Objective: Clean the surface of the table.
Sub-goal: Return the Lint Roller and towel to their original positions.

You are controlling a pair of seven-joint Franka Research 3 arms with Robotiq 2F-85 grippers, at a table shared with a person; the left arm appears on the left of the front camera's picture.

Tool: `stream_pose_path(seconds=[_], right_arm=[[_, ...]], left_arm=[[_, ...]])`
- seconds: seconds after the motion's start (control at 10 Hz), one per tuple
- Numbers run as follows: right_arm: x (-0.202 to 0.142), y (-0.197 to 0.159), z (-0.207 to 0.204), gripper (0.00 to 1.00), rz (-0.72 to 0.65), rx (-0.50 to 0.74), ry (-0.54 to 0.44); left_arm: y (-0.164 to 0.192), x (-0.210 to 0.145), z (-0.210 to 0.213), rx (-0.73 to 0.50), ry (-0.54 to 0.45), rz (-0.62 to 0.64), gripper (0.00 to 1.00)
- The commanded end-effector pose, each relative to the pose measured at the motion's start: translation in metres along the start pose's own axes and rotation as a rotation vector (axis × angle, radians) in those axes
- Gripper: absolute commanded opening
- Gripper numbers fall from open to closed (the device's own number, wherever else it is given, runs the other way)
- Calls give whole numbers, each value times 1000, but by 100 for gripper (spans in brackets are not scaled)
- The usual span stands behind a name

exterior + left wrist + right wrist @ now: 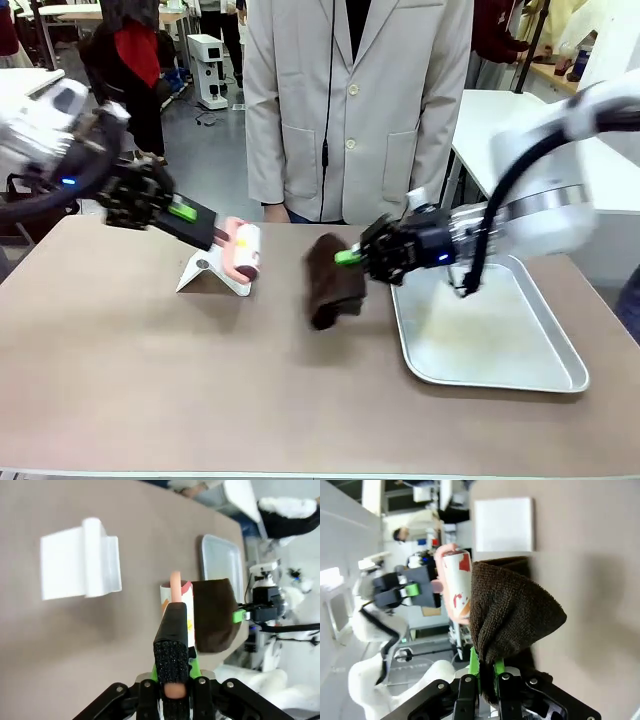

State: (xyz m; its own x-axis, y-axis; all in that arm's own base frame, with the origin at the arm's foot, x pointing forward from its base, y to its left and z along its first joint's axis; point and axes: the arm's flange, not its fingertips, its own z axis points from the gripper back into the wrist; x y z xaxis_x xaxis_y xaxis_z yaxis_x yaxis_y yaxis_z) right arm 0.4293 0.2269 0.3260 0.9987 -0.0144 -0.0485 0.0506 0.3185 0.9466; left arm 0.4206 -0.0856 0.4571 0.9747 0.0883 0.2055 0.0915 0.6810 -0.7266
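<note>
The brownish table (150, 390) spreads across the front view. My left gripper (215, 235) is shut on the pink handle of a white roller (245, 250), held high over the table's far left-middle. From the left wrist, the roller (186, 611) sticks out past my black fingers (171, 650). My right gripper (350, 257) is shut on a dark brown cloth (333, 282) that hangs clear of the table just right of the roller. In the right wrist view the cloth (515, 610) bunches above my gripper (486, 667), with the roller (456, 580) beside it.
A white folded stand (205, 275) sits on the table under the left gripper. A silver metal tray (570, 380) lies at the right, next to the right arm. A person in a pale coat (350, 100) stands at the far edge. White-topped tables stand behind.
</note>
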Motion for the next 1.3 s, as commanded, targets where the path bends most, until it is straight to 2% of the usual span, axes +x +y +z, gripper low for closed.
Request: stream_pose_path(seconds=[0.0,0.1,0.5,0.7,1.0,1.2], right_arm=[[28,-7,0,13,-13,22,0],[0,0,0,13,0,0,0],[0,0,0,13,0,0,0],[17,4,-9,13,5,-51,-46],[36,8,-35,13,-64,-184,-98],[37,9,-41,13,-97,-246,-112]], left_arm=[[4,33,0,-23,70,-20,22],[0,0,0,0,0,0,22],[0,0,0,0,0,0,22],[-3,15,-3,30,-15,-19,22],[-21,57,-21,156,59,-46,22],[-26,87,-31,196,86,-41,22]])
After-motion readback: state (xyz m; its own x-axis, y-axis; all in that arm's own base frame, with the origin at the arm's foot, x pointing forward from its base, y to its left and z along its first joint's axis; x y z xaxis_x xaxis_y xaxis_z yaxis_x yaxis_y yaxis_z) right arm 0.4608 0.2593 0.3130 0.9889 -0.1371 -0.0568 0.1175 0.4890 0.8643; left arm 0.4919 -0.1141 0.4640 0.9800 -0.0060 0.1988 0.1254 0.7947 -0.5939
